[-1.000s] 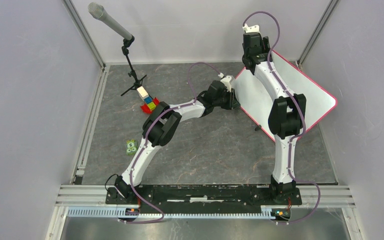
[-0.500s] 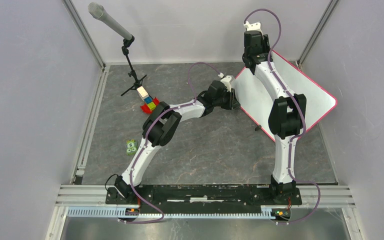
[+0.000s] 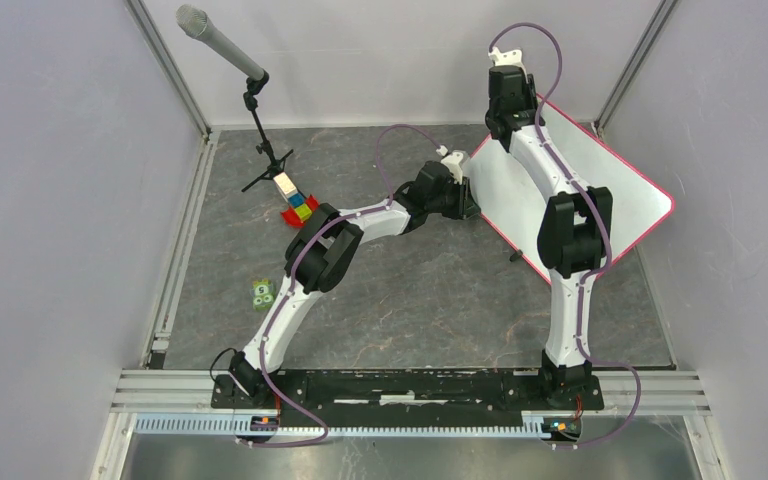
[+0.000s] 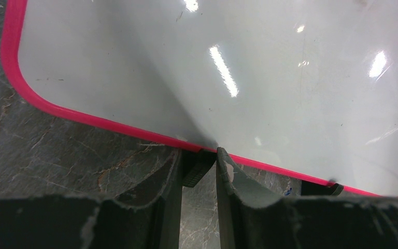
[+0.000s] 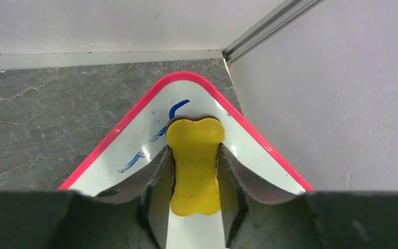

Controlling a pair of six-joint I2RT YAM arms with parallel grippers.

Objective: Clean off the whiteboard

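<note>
The whiteboard [image 3: 625, 190], white with a pink-red frame, lies tilted at the back right. My left gripper [image 3: 462, 196] is at its left edge. In the left wrist view the fingers [image 4: 224, 168] close on a black foot [image 4: 197, 168] under the frame of the whiteboard [image 4: 238, 67]. My right gripper [image 3: 513, 108] is over the board's far corner, shut on a yellow bone-shaped eraser [image 5: 195, 176] pressed flat on the whiteboard [image 5: 241, 142]. Blue marks [image 5: 158, 135] lie just left of and beyond the eraser.
A microphone [image 3: 222, 45] on a small black stand is at the back left. A stack of coloured blocks [image 3: 296, 206] sits by the stand. A small green item [image 3: 262, 292] lies left of the left arm. Grey walls enclose the table.
My right gripper has closed on the eraser. The left arm and the board have not visibly moved.
</note>
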